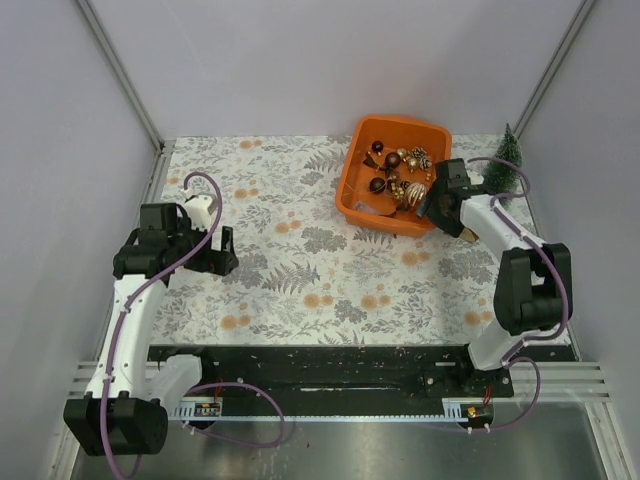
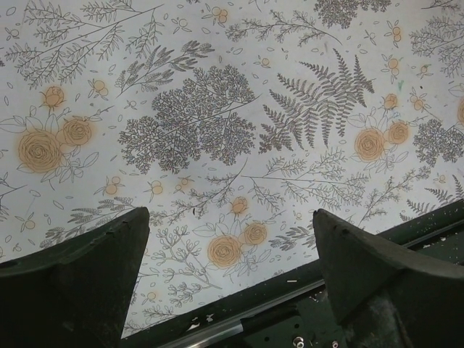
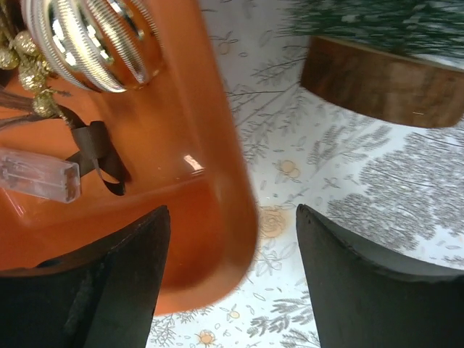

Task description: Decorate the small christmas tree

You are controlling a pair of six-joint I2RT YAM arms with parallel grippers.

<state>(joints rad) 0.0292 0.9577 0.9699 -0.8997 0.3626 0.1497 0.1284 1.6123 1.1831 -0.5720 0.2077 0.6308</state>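
The small christmas tree (image 1: 503,165) stands upright at the far right of the cloth; its brown round base (image 3: 380,81) and green needles show at the top right of the right wrist view. The orange tub (image 1: 393,172) holds several gold and brown baubles (image 1: 398,175). My right gripper (image 1: 438,203) is open and empty over the tub's near right corner (image 3: 210,181), between tub and tree. A ribbed gold bauble (image 3: 90,40) and a brown ribbon (image 3: 98,156) lie in the tub. My left gripper (image 1: 212,250) is open and empty above the cloth (image 2: 232,130) at the left.
The floral cloth (image 1: 300,260) covers the table. A black rail (image 1: 330,365) runs along the near edge, also seen in the left wrist view (image 2: 304,312). White walls with metal posts (image 1: 120,70) close in the sides and back. A clear plastic piece (image 3: 40,174) lies in the tub.
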